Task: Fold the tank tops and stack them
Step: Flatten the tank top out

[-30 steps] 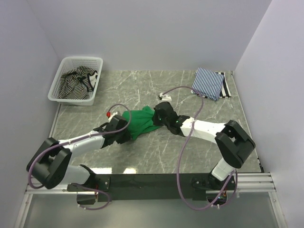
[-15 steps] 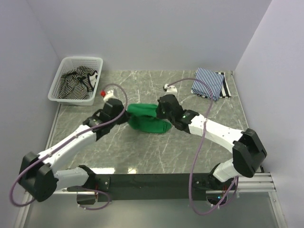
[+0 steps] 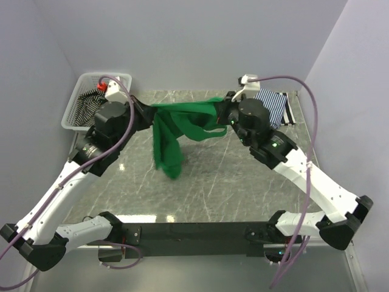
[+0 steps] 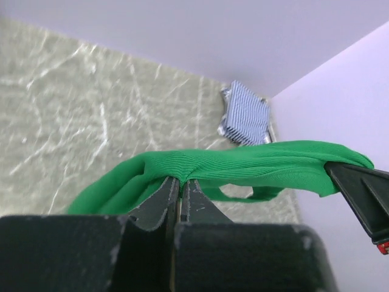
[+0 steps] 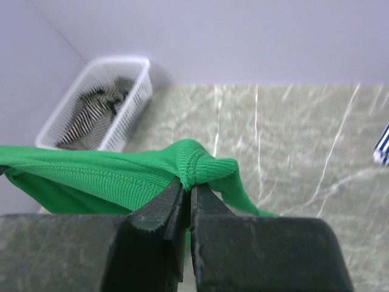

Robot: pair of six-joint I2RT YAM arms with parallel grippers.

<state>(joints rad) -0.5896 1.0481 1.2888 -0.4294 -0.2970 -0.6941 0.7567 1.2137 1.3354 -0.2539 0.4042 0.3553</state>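
Over the middle of the table (image 3: 243, 182) the green top (image 3: 169, 137) hangs in the air. The left gripper (image 3: 148, 113) at 9 o'clock and the right gripper (image 3: 223, 115) at 3 o'clock each pinch its upper edge tightly. Its long axis runs from 9 to 3, and the loose body points down. It is not yet folded. Far at 1 o'clock a blue-striped top (image 4: 246, 118) lies folded. At 11 o'clock the black-and-white top (image 5: 91, 115) waits in the basket (image 5: 124, 61).
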